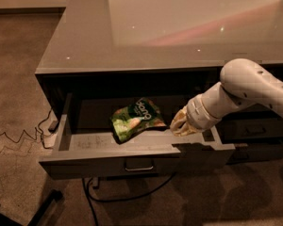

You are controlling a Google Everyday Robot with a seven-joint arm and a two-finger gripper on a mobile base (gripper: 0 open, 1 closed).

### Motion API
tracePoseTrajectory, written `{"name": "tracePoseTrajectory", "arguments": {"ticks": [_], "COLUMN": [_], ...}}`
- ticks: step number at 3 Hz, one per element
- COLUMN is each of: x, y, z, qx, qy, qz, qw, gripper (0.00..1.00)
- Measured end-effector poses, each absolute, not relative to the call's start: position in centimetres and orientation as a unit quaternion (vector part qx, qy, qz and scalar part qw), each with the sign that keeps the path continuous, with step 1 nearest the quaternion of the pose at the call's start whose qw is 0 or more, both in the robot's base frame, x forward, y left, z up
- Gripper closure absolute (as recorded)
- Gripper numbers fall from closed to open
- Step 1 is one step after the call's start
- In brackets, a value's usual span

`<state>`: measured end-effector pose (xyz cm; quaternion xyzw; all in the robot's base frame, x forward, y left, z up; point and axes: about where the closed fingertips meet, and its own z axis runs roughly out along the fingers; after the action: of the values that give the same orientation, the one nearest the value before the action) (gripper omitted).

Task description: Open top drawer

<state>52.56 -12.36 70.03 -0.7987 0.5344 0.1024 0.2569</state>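
Note:
The top drawer [108, 166] stands pulled far out from under the grey counter, its dark front panel facing the camera with a small metal pull [138, 165] at the centre. Its shallow grey tray holds a green snack bag [135, 118] near the middle. My gripper [178, 124] reaches in from the right on a white arm and sits inside the drawer at its right end, just behind the front panel and right of the bag.
A grey glossy counter top [170, 27] spreads above the drawer. Shallower dark drawers [257, 131] sit shut to the right behind my arm. Cables [19, 138] trail over the carpet at the left, and a black cable [127, 197] loops below the drawer.

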Motion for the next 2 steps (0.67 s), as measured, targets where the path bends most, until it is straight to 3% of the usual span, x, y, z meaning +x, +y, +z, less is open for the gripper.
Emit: {"name": "tracePoseTrajectory", "arguments": {"ticks": [2], "x": [53.2], "y": [-11.5], "z": [67.4], "qx": [-0.805], "qy": [0.543], "qz": [0.098], "qw": [0.216], "gripper": [1.00]}}
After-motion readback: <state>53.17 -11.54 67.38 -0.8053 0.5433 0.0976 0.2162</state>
